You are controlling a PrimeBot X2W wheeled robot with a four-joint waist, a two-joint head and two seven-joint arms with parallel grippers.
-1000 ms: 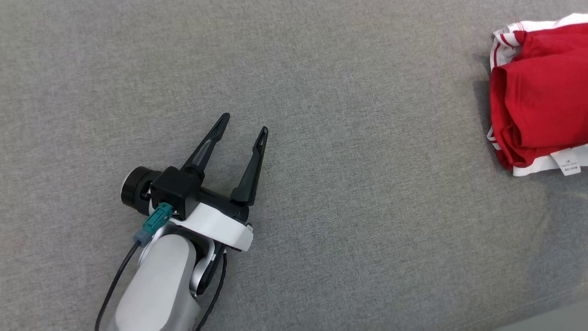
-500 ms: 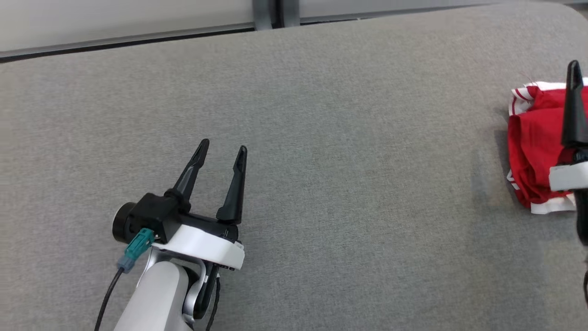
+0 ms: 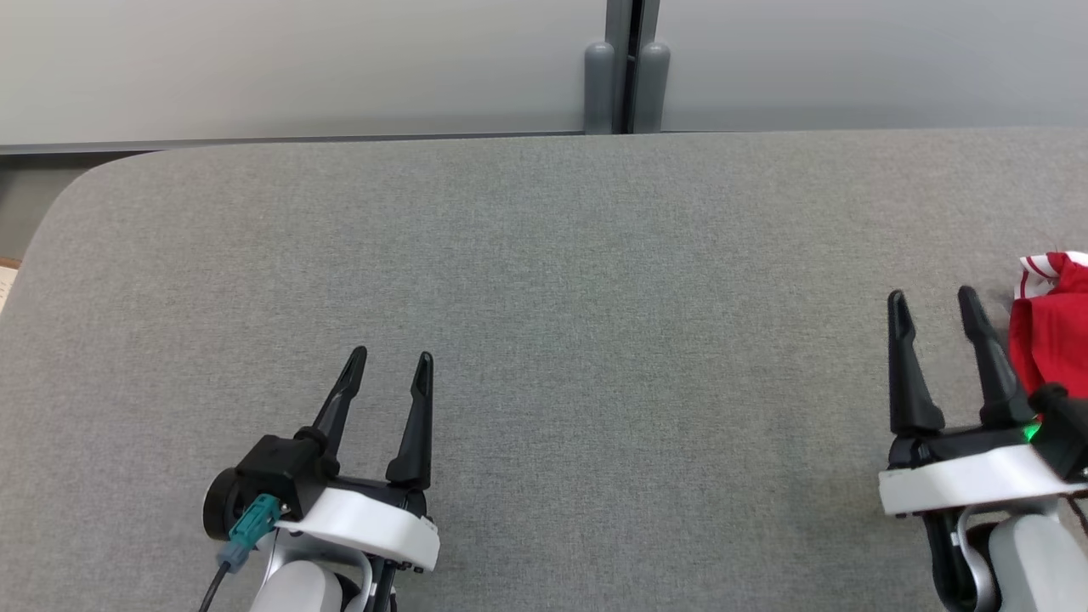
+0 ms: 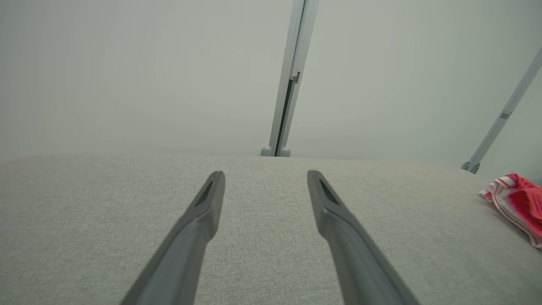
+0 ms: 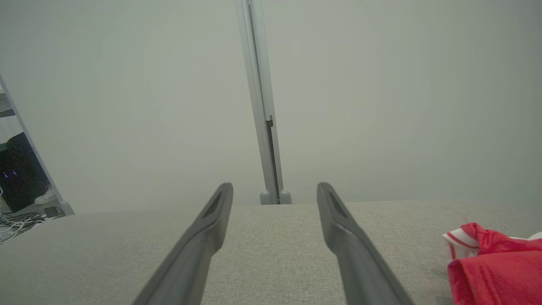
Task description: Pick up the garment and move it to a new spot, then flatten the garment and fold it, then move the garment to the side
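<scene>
The garment [image 3: 1054, 327] is a red cloth with white striped trim, bunched at the far right edge of the grey table. It also lies at the right edge of the left wrist view as the garment [image 4: 517, 204] and at the lower right of the right wrist view as the garment [image 5: 495, 264]. My right gripper [image 3: 933, 299] stands open just left of it, fingers pointing away from me, nothing between them. My left gripper [image 3: 392, 359] is open at the lower left, far from the cloth, with nothing held.
The grey fabric-covered table [image 3: 544, 280] has a rounded far-left corner. Behind it stands a pale wall panel with a vertical grey post [image 3: 627, 68]. Cables and dark equipment [image 5: 17, 182] sit on the floor in the right wrist view's left edge.
The head camera has tilted up and turned, so the wall came into view and the garment slid to the right edge. My right gripper has come fully into view beside the garment.
</scene>
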